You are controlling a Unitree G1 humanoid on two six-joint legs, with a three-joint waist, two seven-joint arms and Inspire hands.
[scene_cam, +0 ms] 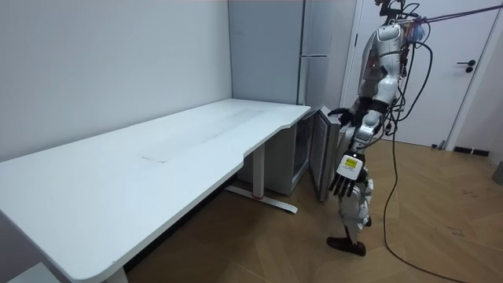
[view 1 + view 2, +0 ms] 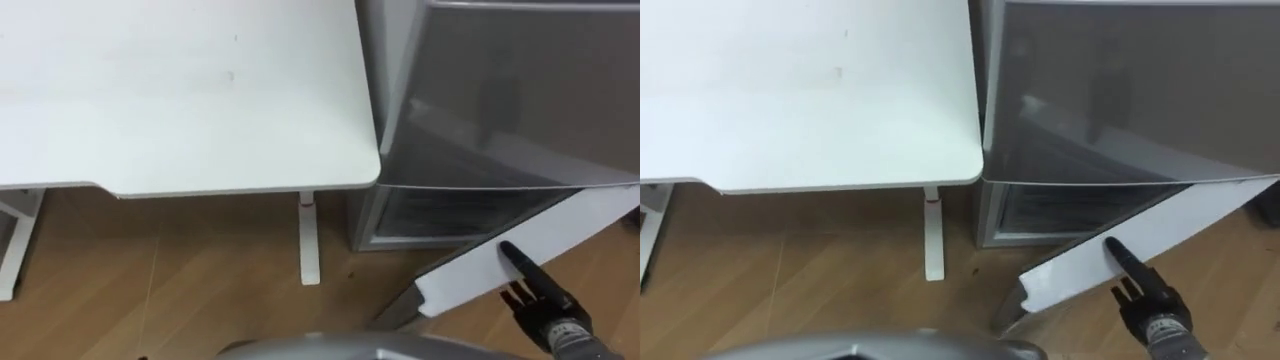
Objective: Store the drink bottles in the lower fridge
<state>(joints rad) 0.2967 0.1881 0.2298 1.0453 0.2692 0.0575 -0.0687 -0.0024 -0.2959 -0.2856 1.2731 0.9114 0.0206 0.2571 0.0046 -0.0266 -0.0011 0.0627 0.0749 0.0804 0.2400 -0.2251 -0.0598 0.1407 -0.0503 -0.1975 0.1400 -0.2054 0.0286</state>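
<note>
**A:** Where is the lower fridge (image 2: pixel 450 215)?

**B:** On the right. It is the bottom compartment of the tall grey cabinet (image 1: pixel 316 31), which stands just beside the right edge of the white worktop (image 2: pixel 180 90). It sits under the big grey upper door (image 2: pixel 520 100).

**A:** How does it look?

**B:** It is open. Its door (image 2: pixel 560 235) stands angled out toward the robot, with the free end near and to the left and the other end running off to the right. From above, the door shows a white band along its top and grey on the outer face. The inside behind it is dim, with faint horizontal lines. They could be a shelf or a drawer front, and I cannot tell which.

**A:** And the hands?

**B:** The right hand (image 2: pixel 540 300) is at the door's top edge, about midway along. One of its dark fingers (image 2: pixel 515 262) lies stretched straight across the white band and touches it. The other fingers show short at the door's near side and are not wrapped round anything.

**A:** The left?

**B:** In the room view the left hand (image 1: pixel 343 185) hangs low at the robot's side, above the wooden floor (image 1: pixel 440 236). Its fingers are loose, point down and hold nothing. The robot stands upright, facing the cabinet.
</note>
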